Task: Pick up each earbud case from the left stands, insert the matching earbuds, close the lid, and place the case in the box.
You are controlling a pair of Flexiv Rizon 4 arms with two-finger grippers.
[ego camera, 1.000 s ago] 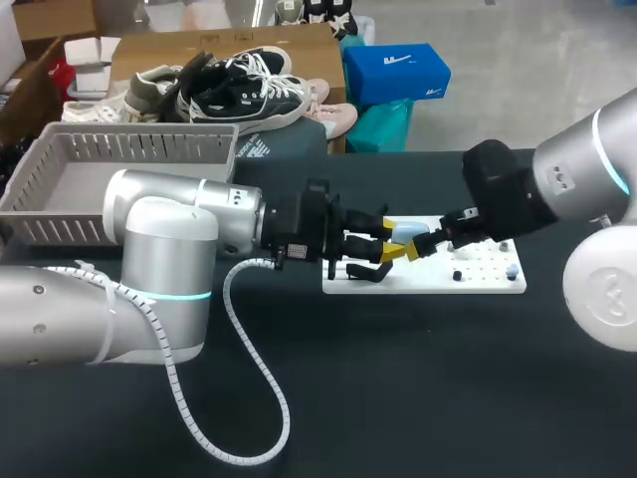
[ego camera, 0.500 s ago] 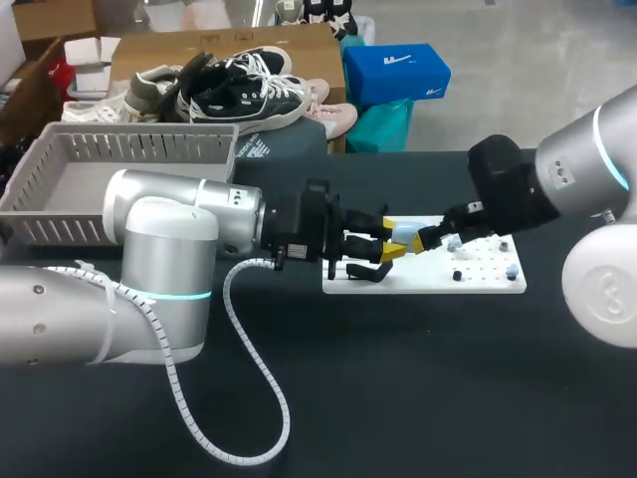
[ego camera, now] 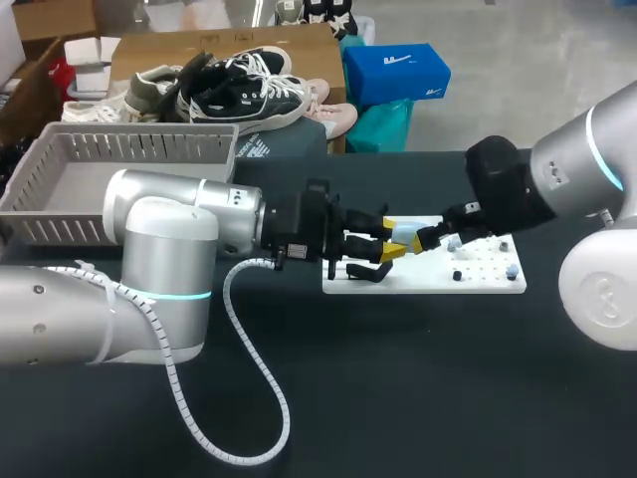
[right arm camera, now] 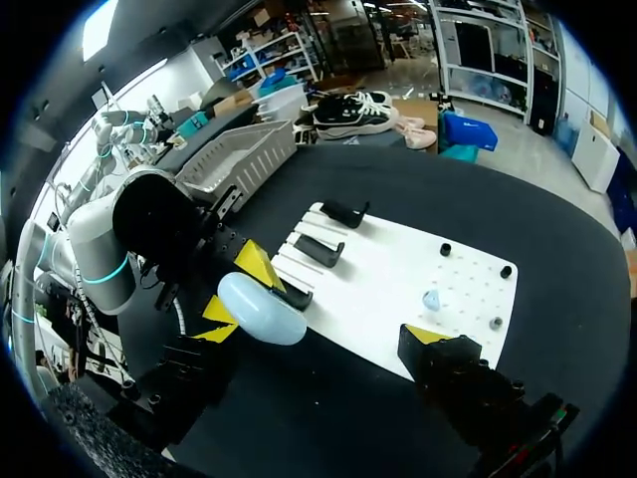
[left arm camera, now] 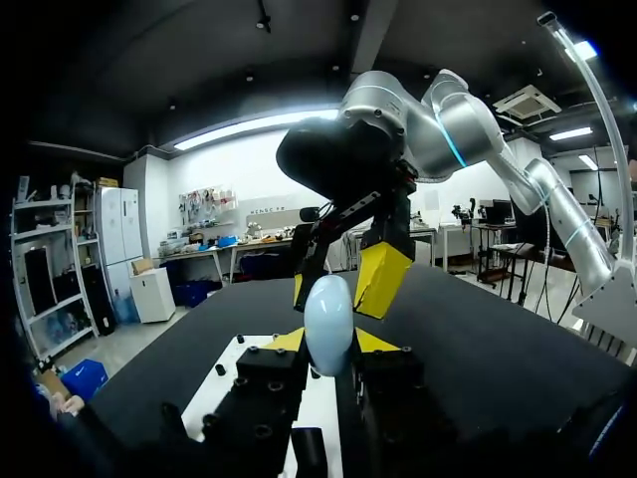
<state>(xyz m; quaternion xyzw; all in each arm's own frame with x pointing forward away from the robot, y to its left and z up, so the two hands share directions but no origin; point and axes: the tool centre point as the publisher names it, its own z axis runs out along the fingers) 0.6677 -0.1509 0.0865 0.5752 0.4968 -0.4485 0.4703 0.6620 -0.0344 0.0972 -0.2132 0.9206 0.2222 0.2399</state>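
Pale-blue and rounded, the earbud case (left arm camera: pixel 328 319) is clamped between the yellow tips of the left gripper (ego camera: pixel 391 247) and is held above the white board (ego camera: pixel 428 284), near the black stands (ego camera: pixel 360 271). The right gripper (ego camera: pixel 430 239) is seen just beyond the case, with its fingers spread wide apart and nothing gripped between them. One of its tips is set close beside the case. A pale earbud (right arm camera: pixel 431 299) is seen lying on the board's pegged end. The grey basket (ego camera: pixel 119 149) is set well apart, at the table's far left.
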